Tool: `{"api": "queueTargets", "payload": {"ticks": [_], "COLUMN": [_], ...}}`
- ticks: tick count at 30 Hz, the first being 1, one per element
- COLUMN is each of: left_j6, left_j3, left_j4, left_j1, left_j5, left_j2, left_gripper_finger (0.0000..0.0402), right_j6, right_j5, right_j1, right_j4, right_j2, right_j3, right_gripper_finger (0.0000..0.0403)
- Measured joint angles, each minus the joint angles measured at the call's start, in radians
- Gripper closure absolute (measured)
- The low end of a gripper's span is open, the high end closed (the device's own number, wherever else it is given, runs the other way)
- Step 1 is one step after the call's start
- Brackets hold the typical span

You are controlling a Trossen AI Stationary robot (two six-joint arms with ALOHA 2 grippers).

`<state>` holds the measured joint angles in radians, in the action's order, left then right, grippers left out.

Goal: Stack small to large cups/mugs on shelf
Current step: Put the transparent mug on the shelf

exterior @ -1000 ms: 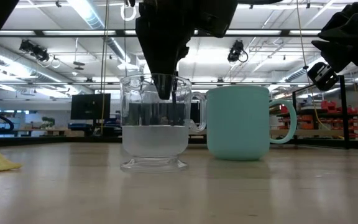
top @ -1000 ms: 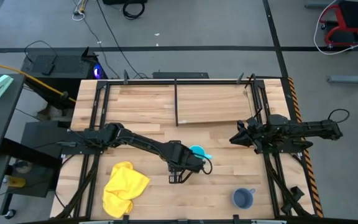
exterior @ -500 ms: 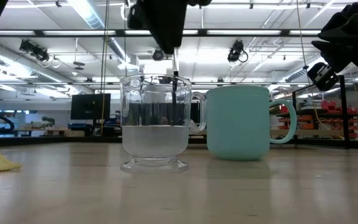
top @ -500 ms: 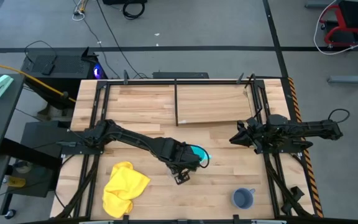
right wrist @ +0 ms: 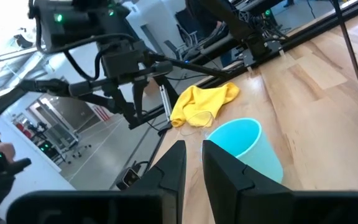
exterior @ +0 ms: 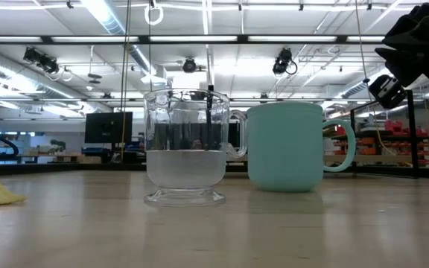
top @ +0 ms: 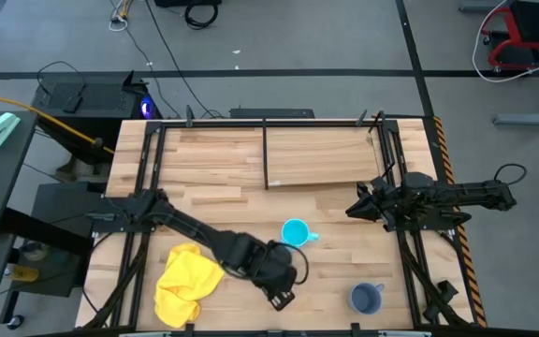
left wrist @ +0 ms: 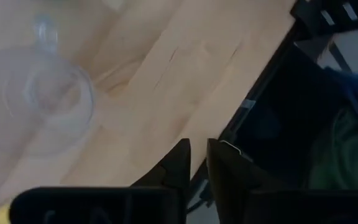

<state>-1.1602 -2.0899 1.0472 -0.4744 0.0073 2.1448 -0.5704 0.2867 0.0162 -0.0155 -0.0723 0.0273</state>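
Note:
The clear cup (exterior: 185, 160) stands on its foot on the table beside the cyan mug (exterior: 285, 145), which stands upright at the table's middle (top: 295, 231). In the left wrist view the clear cup (left wrist: 39, 93) lies well away from the fingers. In the high view my left arm covers it. The grey-blue mug (top: 366, 299) stands upright near the near right corner. The shelf board (top: 321, 157) lies at the far middle, its black upright (top: 266, 154) at its left edge. My left gripper (top: 284, 300) (left wrist: 197, 163) is shut and empty, above the near edge. My right gripper (top: 352, 209) (right wrist: 193, 163) is shut and empty, right of the cyan mug.
A yellow cloth (top: 187, 281) lies crumpled at the near left. Black frame rails (top: 405, 253) run along the table's left and right sides. Bare tabletop lies between the cyan mug and the shelf board.
My left gripper has risen out of the clear cup and out of the low view. It has gone toward the table's near edge and a little toward the right. The clear cup and the cyan mug stand where they were.

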Motion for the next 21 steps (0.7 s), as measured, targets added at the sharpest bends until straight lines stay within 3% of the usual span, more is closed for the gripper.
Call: {"api": "queueTargets", "payload": {"ticks": [8,13,21], "left_j6": [-0.363,-0.636,-0.74], "left_j3": [0.0,0.0,0.001], "left_j4": [0.151,0.23,0.2], "left_j1": [-0.114,-0.163,-0.16], "left_j5": [-0.251,-0.408,-0.485], "left_j2": [0.0,0.009,0.01], "left_gripper_finger": [0.0394,0.0377,0.0355], "right_j6": [-0.08,-0.064,-0.056], "right_j5": [0.0,0.0,0.0], "right_j1": [0.0,0.0,0.0], "right_j4": [0.0,0.0,-0.001], "right_j2": [0.0,0.0,-0.002], "right_j3": [0.0,0.0,0.0], "right_gripper_finger": [0.0341,0.0341,0.0341]}}
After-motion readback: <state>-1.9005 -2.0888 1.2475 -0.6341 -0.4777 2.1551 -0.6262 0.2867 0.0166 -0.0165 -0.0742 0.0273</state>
